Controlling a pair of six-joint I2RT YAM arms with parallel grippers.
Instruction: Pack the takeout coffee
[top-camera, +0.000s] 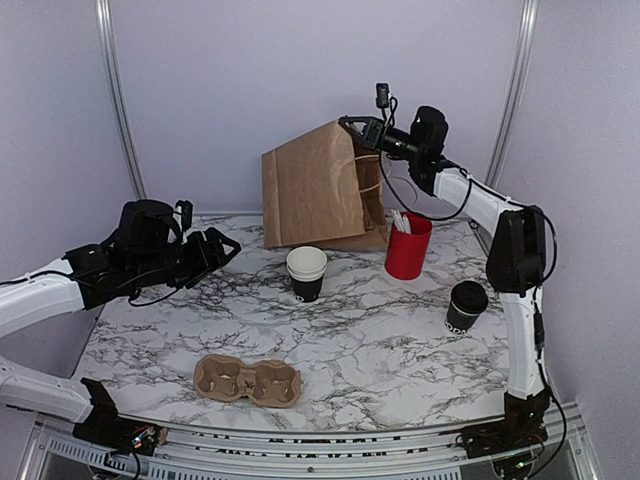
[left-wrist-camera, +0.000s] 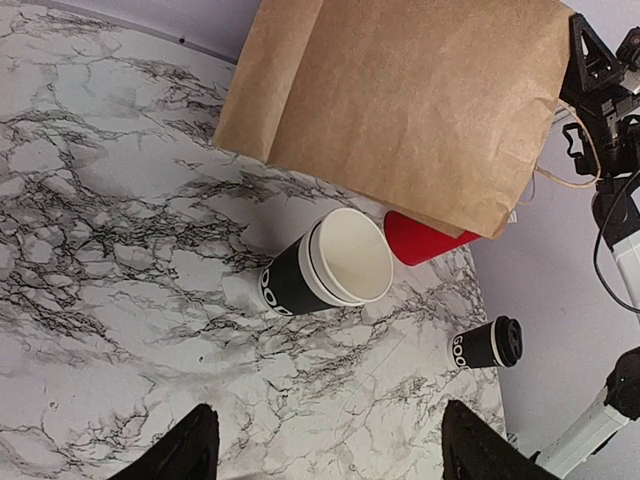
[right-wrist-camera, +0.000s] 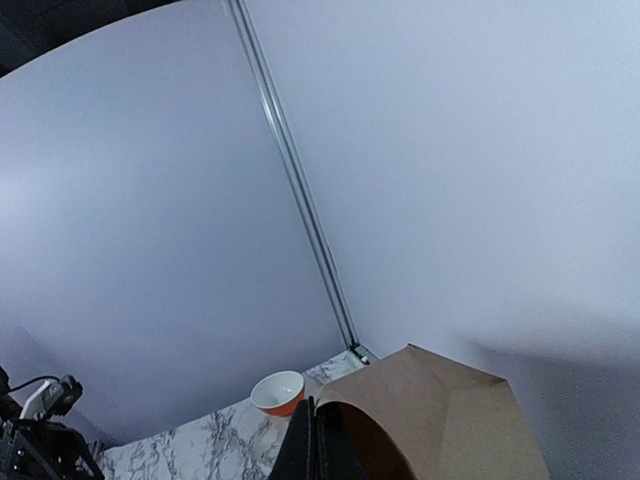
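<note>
My right pincer (right-wrist-camera: 318, 442) is pressed together on the top rim of the paper bag (top-camera: 318, 190), at the far side of the counter (top-camera: 380, 350). I judge it should hold that rim steady. My left pincer (left-wrist-camera: 335, 445) hangs spread and empty, facing the cup stack (left-wrist-camera: 325, 265) at mid-counter. I would close low on its black wall, gently, lest the paper buckle.

Counted:
- one stack, black outside with cream cups nested, their number unclear
- one lidded black cup (top-camera: 466, 305), near right
- one red cup (top-camera: 407, 248)
- one cardboard carrier (top-camera: 247, 380)
- one orange bowl (right-wrist-camera: 278, 392)
</note>
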